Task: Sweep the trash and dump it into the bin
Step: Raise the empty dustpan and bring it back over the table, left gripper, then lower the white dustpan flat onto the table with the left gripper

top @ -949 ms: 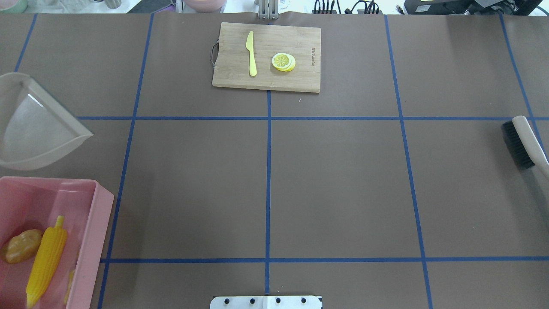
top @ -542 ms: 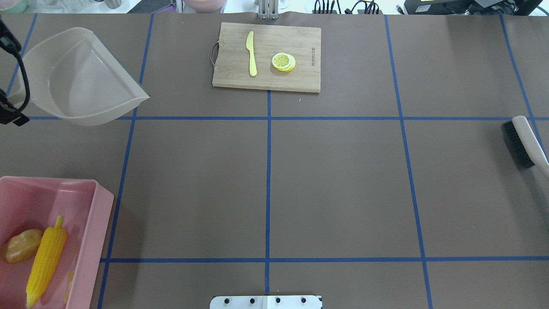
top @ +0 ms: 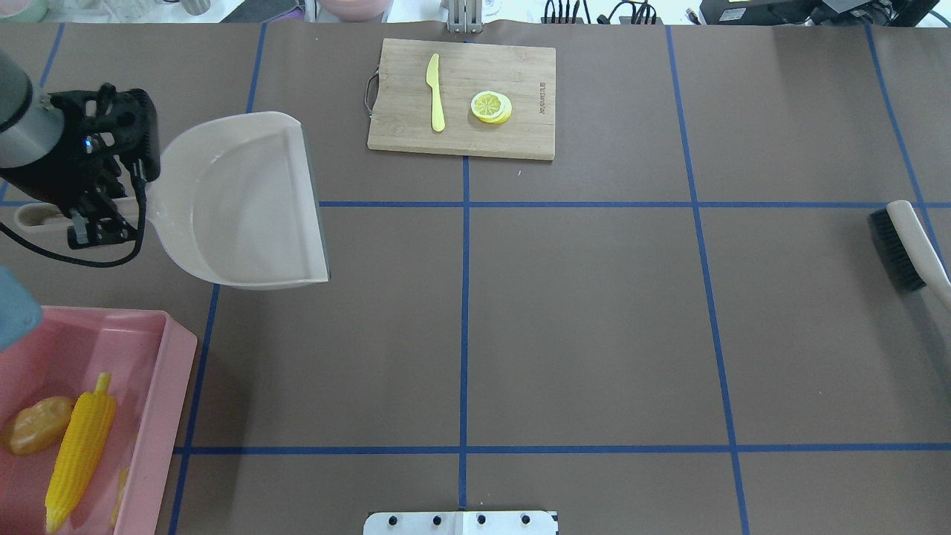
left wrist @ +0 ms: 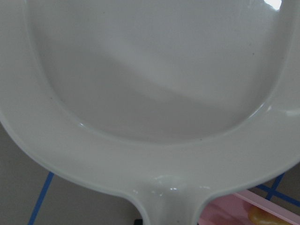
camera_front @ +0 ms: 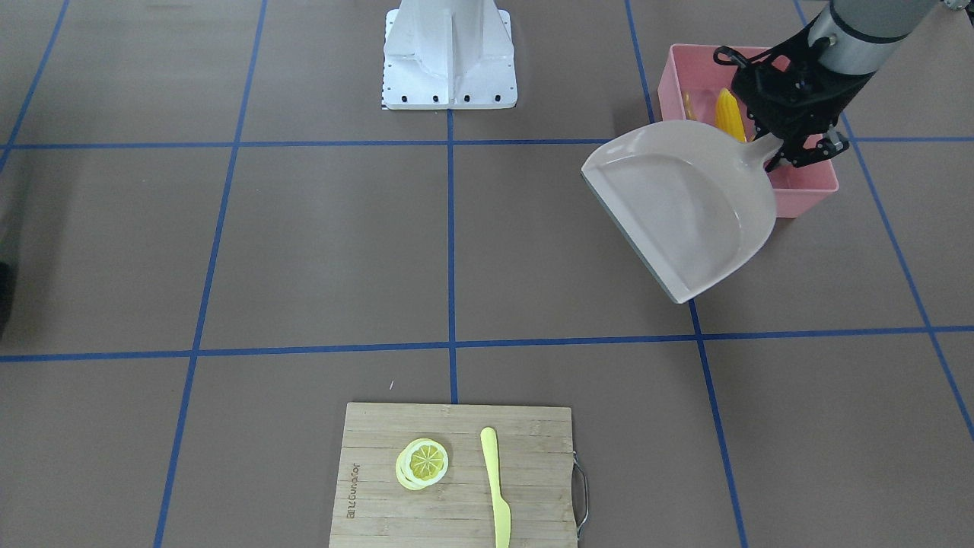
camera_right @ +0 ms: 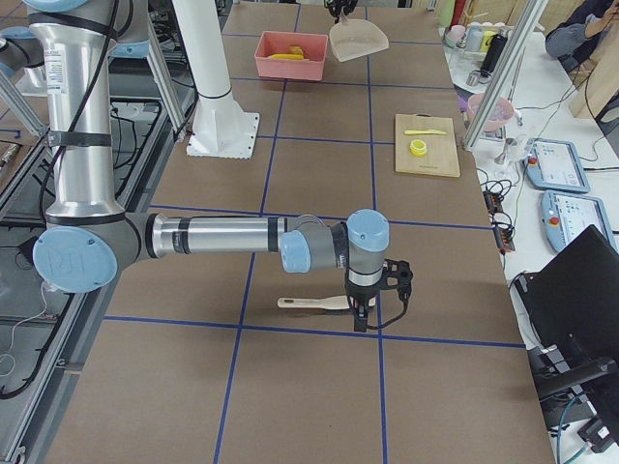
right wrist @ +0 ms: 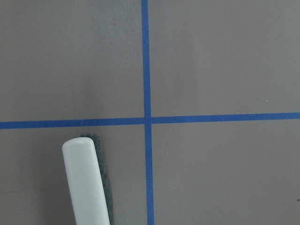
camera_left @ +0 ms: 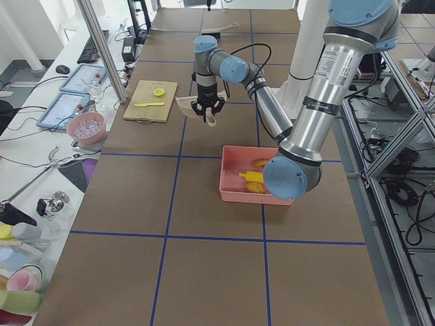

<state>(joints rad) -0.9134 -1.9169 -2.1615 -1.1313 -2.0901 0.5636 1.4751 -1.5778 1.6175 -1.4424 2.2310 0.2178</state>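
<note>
The pink bin point(top: 160, 416) stands at the table's near left corner. In it lies the trash: a yellow corn cob point(top: 78, 453), a brown potato point(top: 37, 425) and a tan sliver of ginger point(top: 119, 494) by the wall. My left gripper point(top: 96, 215) is shut on the handle of the empty beige dustpan point(top: 238, 200), held level above the table, beyond the bin. The front view shows the same dustpan point(camera_front: 677, 205) in front of the bin point(camera_front: 806, 186). My right gripper point(camera_right: 360, 309) sits over the brush point(top: 899, 249) handle; it is open.
A wooden cutting board point(top: 520, 134) with a yellow knife point(top: 435, 93) and lemon slices point(top: 491, 106) lies at the far middle. The robot's white base point(camera_front: 449, 53) stands at the near edge. A person sits beyond the table's far side point(camera_right: 580, 24).
The dustpan has swung away from the bin, first toward the far side, then right, and has levelled out. The left gripper has come into view. The brush has stayed put.
</note>
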